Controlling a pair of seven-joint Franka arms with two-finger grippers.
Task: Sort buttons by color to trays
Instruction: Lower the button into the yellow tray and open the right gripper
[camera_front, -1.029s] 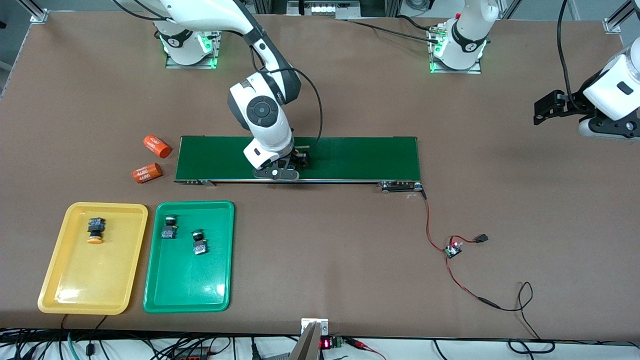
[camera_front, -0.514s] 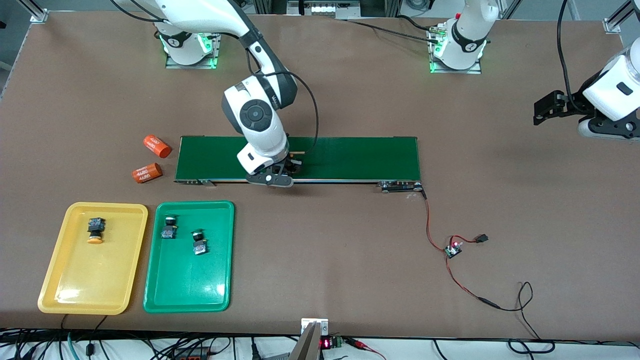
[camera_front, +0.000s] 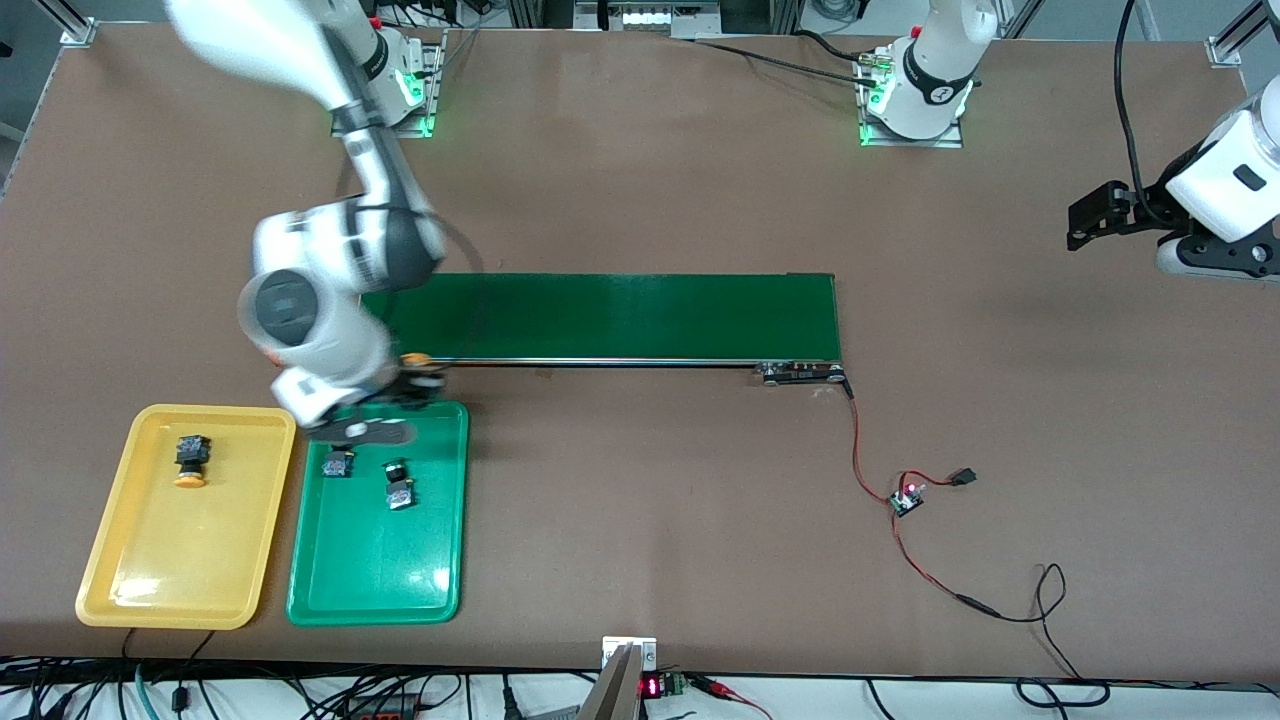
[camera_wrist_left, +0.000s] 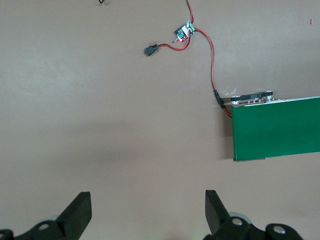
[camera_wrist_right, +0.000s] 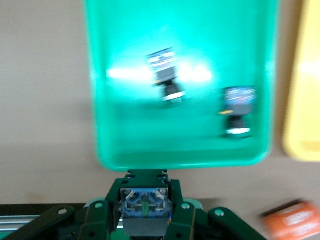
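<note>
Nearest the front camera lie the yellow tray (camera_front: 120, 590) and, beside it toward the left arm's end of the surface, the green tray (camera_front: 372, 585). One yellow-capped button (camera_front: 190, 461) rests in the yellow tray on its side, long axis running roughly toward that camera with the cap at the near end. Two green-capped buttons (camera_front: 336, 464) (camera_front: 400, 492) lie in the green tray, also on their sides, blue-and-black bodies toward the camera and caps pointing away. Above the green tray's far rim hangs the right tool (camera_front: 405, 385), clenched on the fourth button (camera_wrist_right: 145, 207); the right wrist view shows its blue-and-black body pinched between the jaws, and the front view shows an orange-yellow cap (camera_front: 414, 359) at the conveyor edge of the grip, so its axis seems to lie roughly level. By colour it belongs in the yellow tray, not the one beneath it. Such a button looks light, rigid and hard-shelled; the blocky body gives flat faces for a grip, whereas the round cap would likely slip. Farther off runs the dark green conveyor belt (camera_front: 620, 315). The left tool (camera_wrist_left: 147, 212), fingers spread wide and holding nothing, waits over bare surface near the belt's end, with a red-wired small board (camera_front: 908, 497) close by.
</note>
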